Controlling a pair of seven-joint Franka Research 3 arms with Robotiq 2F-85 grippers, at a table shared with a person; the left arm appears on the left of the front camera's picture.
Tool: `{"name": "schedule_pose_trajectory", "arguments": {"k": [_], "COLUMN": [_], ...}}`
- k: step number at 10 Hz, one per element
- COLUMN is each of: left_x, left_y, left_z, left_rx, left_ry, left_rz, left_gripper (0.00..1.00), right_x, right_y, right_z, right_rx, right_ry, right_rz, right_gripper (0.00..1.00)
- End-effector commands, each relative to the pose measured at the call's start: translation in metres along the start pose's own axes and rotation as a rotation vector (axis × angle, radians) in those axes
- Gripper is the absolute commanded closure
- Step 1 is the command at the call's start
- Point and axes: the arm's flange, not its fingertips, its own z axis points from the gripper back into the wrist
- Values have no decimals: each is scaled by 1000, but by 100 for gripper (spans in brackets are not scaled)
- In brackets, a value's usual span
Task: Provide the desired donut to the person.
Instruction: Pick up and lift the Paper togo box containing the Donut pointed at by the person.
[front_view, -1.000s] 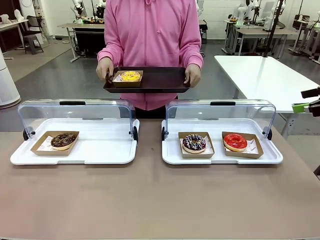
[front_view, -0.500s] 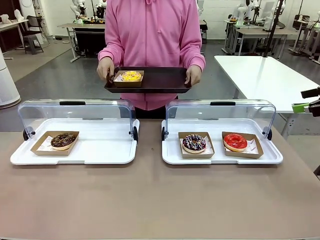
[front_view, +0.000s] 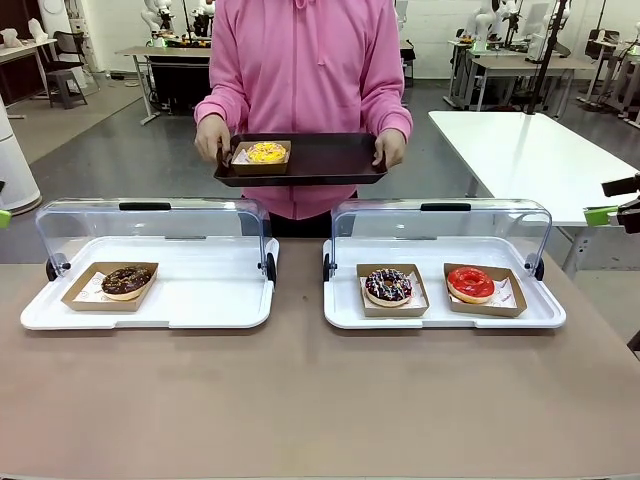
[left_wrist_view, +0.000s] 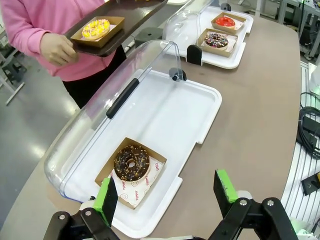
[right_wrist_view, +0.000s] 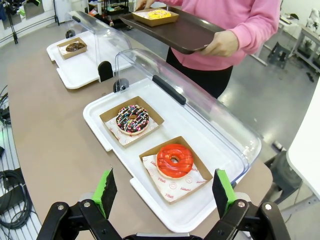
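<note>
The person (front_view: 303, 70) in a pink hooded sweatshirt stands across the table, holding a dark tray (front_view: 330, 158) with both hands. On it sits a yellow donut (front_view: 265, 152) in a cardboard boat. A chocolate donut (left_wrist_view: 131, 162) lies in the left display case (front_view: 200, 290). A sprinkled donut (right_wrist_view: 132, 119) and a red glazed donut (right_wrist_view: 174, 160) lie in the right case (front_view: 440, 312). My left gripper (left_wrist_view: 166, 195) hangs open off to the left of the left case. My right gripper (right_wrist_view: 164, 192) hangs open off to the right of the right case and reaches in at the front view's right edge (front_view: 600, 200).
Both cases have their clear lids (front_view: 150, 225) swung up toward the person. The brown tabletop (front_view: 320, 400) in front of the cases is bare. A white table (front_view: 530, 150) stands behind on the right.
The person has shifted the tray slightly to the right. A green pad of my left gripper has appeared at the front view's left edge. The right gripper stays put.
</note>
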Motion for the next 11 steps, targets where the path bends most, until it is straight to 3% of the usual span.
{"name": "schedule_pose_trajectory", "arguments": {"k": [1, 11], "left_x": [0, 0], "left_y": [0, 0], "left_z": [6, 6], "left_rx": [10, 10], "left_ry": [-17, -17], "left_rz": [0, 0], "left_gripper": [0, 0], "right_x": [-1, -1], "right_y": [-2, -2], "right_z": [-4, -4], "right_rx": [10, 10], "right_ry": [-26, -26], "right_rz": [3, 3], "right_gripper": [0, 0]}}
